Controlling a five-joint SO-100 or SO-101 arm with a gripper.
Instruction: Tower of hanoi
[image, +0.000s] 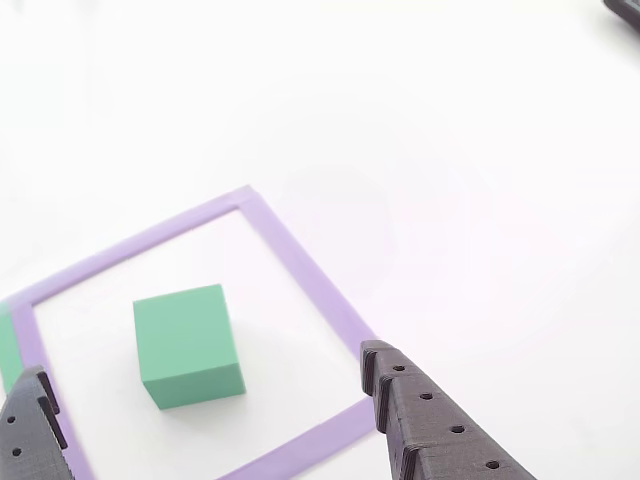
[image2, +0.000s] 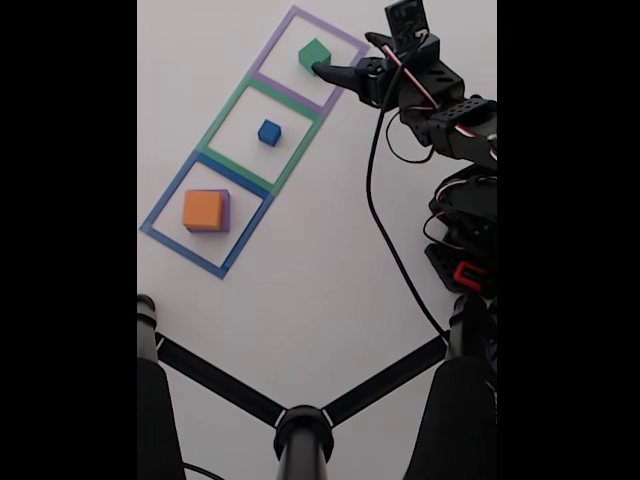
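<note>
No writing could be read anywhere on the white tabletop (image2: 330, 250). Three taped square outlines lay on it in a diagonal row in the fixed view. The blue taped outline (image2: 160, 205) held the largest matte purple block (image2: 226, 212), with the matte orange block (image2: 203, 209) stacked on top of it. The purple taped outline (image2: 272, 48) held the matte green cube (image2: 314, 54), resting flat and apart from the tape. The green taped outline (image2: 222, 114) held the small matte blue cube (image2: 269, 132), alone near its middle. My gripper (image2: 345, 62) hovered released beside the green cube, black fingers (image: 440, 430) spread wide on either side of it, touching nothing.
</note>
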